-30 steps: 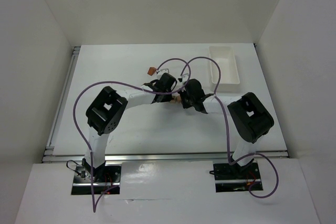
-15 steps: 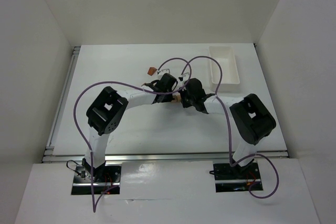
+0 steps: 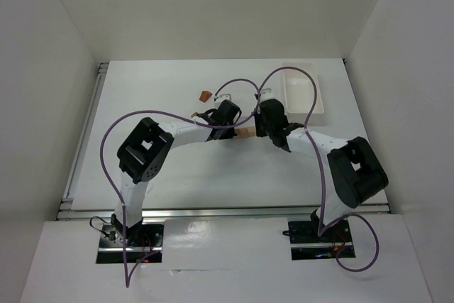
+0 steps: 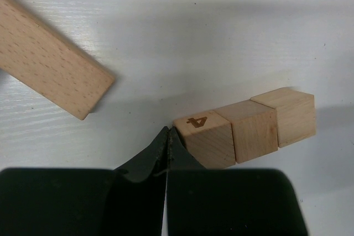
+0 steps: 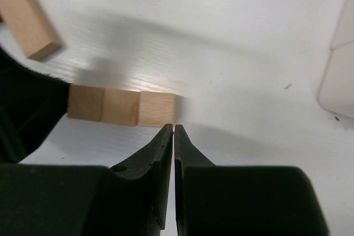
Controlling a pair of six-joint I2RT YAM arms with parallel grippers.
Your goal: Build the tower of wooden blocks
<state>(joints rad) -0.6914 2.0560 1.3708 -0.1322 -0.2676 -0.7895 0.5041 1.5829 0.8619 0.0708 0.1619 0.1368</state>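
Note:
The blocks for the wood block tower lie flat: three light-tan cubes (image 4: 249,128) touch in a row (image 3: 245,133) on the white table, none stacked. The end cube (image 4: 204,136) bears a "4". My left gripper (image 4: 167,131) is shut and empty, its tips against that cube's corner. My right gripper (image 5: 173,128) is shut with only a hairline gap, empty, its tips raised clear of the opposite end cube (image 5: 156,109). A light-tan plank (image 4: 50,56) lies loose beside the row, also seen in the right wrist view (image 5: 25,20).
A white plastic tray (image 3: 303,90) stands at the back right, its edge in the right wrist view (image 5: 340,81). A small reddish-brown block (image 3: 204,95) lies behind the left gripper. Purple cables (image 3: 245,83) loop over both arms.
The right arm has swung to the right and its gripper has drawn back from over the cubes, so the row now shows between the two grippers. The left arm has barely moved.

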